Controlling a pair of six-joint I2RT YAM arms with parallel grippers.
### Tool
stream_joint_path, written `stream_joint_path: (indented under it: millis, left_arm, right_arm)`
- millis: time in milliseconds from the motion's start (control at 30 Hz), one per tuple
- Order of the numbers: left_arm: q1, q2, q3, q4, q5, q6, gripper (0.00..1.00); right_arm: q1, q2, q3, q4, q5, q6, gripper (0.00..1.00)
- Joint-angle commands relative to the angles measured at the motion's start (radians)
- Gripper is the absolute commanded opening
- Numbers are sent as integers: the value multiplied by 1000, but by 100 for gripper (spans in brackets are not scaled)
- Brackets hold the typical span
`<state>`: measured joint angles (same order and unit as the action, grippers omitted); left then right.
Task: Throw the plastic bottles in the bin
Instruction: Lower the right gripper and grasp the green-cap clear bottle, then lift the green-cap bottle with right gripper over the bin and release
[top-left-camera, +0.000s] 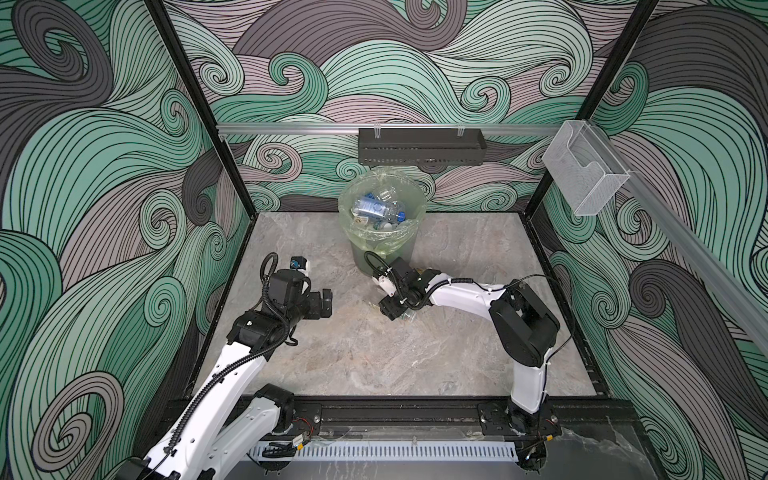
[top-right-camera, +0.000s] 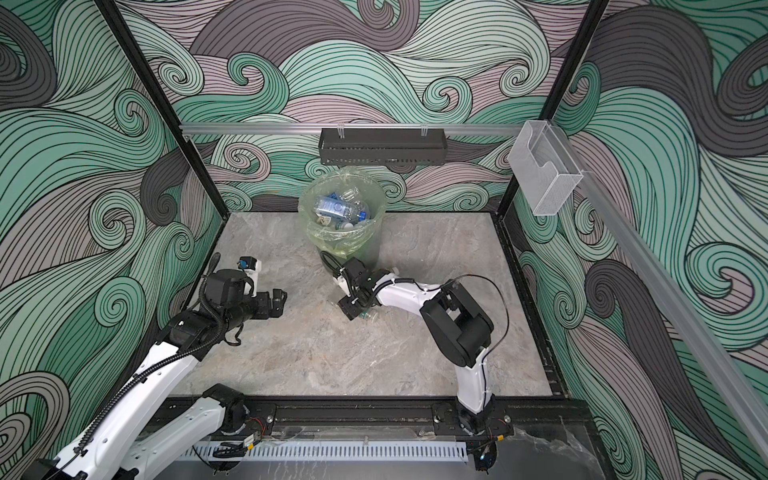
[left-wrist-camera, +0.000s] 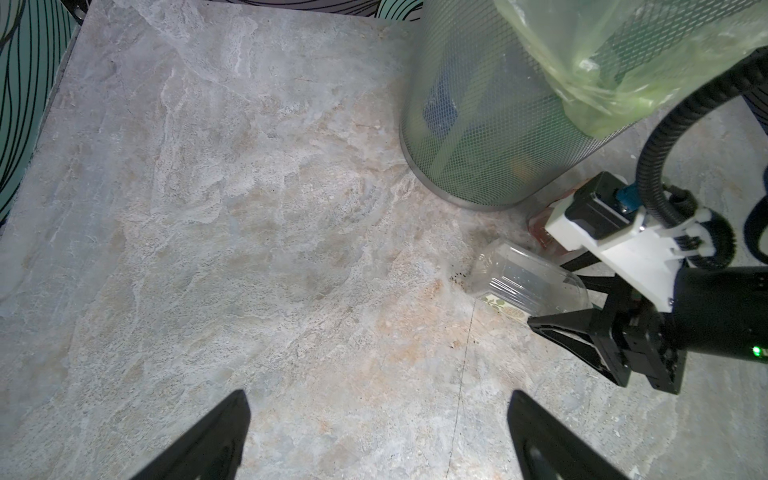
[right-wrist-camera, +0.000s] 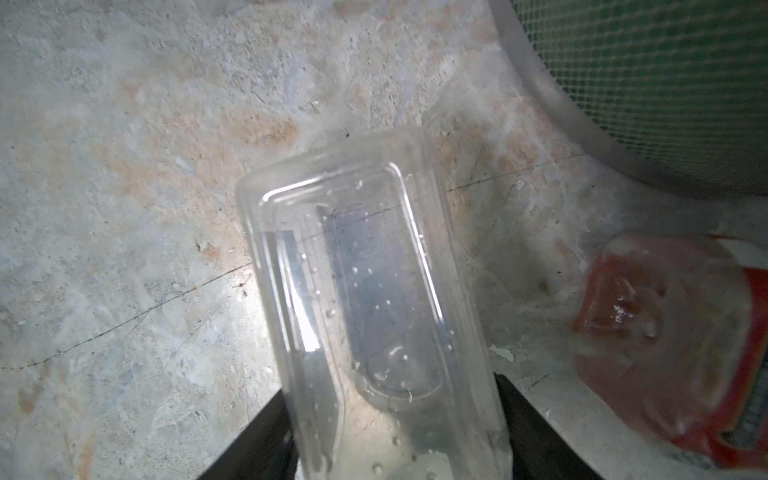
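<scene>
A clear plastic bottle (right-wrist-camera: 365, 291) lies on the stone floor just in front of the bin (top-left-camera: 361, 257), a mesh wastebasket lined with a pale green bag. My right gripper (right-wrist-camera: 390, 386) is closing on it, one black finger on each side. In the left wrist view the same bottle (left-wrist-camera: 523, 286) lies between those fingers. Beside it, against the bin's base, lies an amber bottle with a red label (right-wrist-camera: 665, 332). Several bottles (top-left-camera: 374, 205) fill the bin. My left gripper (left-wrist-camera: 379, 395) hangs open over bare floor to the left, holding nothing.
A black perforated tray (top-left-camera: 419, 145) hangs on the back wall above the bin. A white mesh box (top-left-camera: 582, 174) is mounted on the right wall rail. Patterned walls close in the floor on three sides.
</scene>
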<state>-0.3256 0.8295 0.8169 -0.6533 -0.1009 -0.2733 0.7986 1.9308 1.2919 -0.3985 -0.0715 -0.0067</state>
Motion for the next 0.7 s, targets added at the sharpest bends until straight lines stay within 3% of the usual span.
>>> stream_joint_path:
  millis: [0,133,667]
  left_arm:
    - [10,0,25,-14,-13,12,99]
    - [10,-2,18,-13,-14,10,99]
    - [12,9,7,26,16,-11,99]
  right_arm:
    - [7,-2,-1,16,-22,-6,64]
    - [14,-44,-39,30,-25,-4,50]
    - [-5,-544,-404,101,7,142,51]
